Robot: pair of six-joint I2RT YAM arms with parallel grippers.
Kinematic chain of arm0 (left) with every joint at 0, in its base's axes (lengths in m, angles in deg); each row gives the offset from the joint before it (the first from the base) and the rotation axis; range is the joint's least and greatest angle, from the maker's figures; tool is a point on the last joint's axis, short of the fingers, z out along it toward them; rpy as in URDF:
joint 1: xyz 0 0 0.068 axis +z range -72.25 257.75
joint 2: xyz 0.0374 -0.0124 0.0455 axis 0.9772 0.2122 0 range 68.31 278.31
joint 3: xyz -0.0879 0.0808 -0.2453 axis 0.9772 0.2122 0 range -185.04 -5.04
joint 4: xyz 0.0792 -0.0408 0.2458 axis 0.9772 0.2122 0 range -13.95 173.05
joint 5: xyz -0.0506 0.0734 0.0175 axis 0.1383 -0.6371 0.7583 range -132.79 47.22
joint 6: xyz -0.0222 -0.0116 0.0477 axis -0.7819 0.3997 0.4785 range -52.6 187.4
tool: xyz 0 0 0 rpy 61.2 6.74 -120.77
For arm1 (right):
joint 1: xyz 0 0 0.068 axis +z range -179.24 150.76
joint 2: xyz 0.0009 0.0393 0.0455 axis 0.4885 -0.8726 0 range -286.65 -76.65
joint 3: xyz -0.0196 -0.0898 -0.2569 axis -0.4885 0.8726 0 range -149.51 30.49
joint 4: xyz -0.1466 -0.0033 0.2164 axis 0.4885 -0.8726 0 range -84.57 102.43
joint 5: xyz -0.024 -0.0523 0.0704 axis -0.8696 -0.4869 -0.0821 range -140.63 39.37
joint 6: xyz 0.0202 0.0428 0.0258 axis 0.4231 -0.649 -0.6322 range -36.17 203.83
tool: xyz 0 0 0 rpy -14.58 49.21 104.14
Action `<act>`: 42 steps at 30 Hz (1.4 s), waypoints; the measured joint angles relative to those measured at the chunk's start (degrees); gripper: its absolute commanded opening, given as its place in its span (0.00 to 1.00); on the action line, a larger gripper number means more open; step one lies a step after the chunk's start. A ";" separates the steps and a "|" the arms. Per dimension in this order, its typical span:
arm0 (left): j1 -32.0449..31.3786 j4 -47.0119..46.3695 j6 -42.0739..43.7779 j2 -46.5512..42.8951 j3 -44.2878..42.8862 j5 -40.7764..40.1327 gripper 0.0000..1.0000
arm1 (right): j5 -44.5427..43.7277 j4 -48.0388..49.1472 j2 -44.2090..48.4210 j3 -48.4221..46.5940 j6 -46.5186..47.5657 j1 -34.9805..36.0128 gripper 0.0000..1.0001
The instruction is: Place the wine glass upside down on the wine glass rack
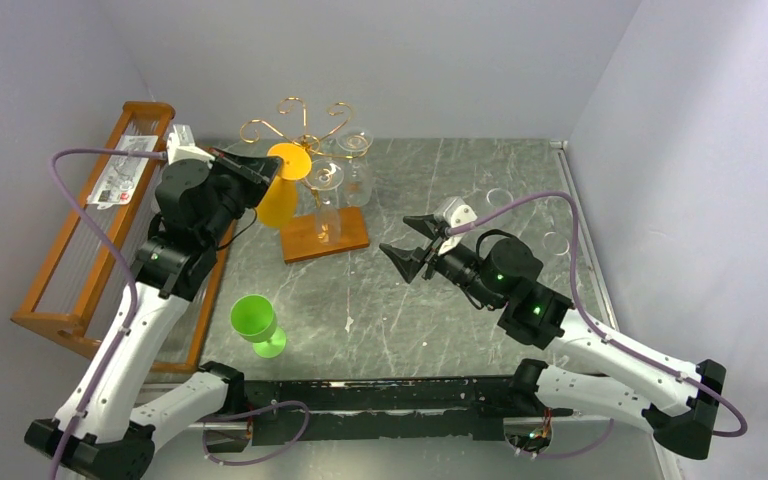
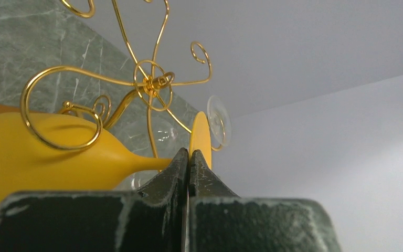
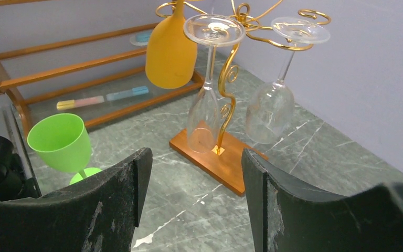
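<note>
- The left gripper (image 2: 189, 155) is seen with its two black fingers pressed tight together, and no gap shows between them.
- Right at its tips, the yellow plastic wine glass (image 2: 47, 157) is met where the thin stem joins the round foot. Whether the foot's edge is pinched there cannot be told.
- That yellow glass is seen upside down, foot up and bowl down. It sits among the curled arms of the thin gold wire rack on its small brown wooden base (image 1: 345, 236), directly ahead of the left gripper.
- One gold scroll is seen crossing in front of the yellow bowl in the left wrist view. Whether the foot is borne by the wire cannot be told.
- Two clear wine glasses, one tall and narrow (image 3: 205, 105) and one rounder (image 3: 273, 105), are hung upside down from the rack, beyond the yellow glass as seen from the left gripper.
- The right gripper (image 1: 407, 243) is held above the grey marbled table (image 1: 460, 320) with its fingers wide apart and nothing between them.
- The rack is faced by the right gripper from well apart.
- A lime-green plastic goblet (image 3: 60, 142) is stood upright on the table, ahead and to the left of the right gripper.
- A large brown wooden shelf (image 1: 60, 265) is laid out to the left of the left gripper.
</note>
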 measured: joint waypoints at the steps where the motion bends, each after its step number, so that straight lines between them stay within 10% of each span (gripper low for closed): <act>1: 0.09 -0.59 -0.22 0.61 0.00 0.07 0.05 | -0.15 -0.11 0.00 -0.02 0.04 0.00 0.67; 42: 7.63 -6.91 0.90 -3.61 9.14 -6.95 0.05 | -0.09 -0.13 -3.13 -0.02 -0.92 0.00 0.68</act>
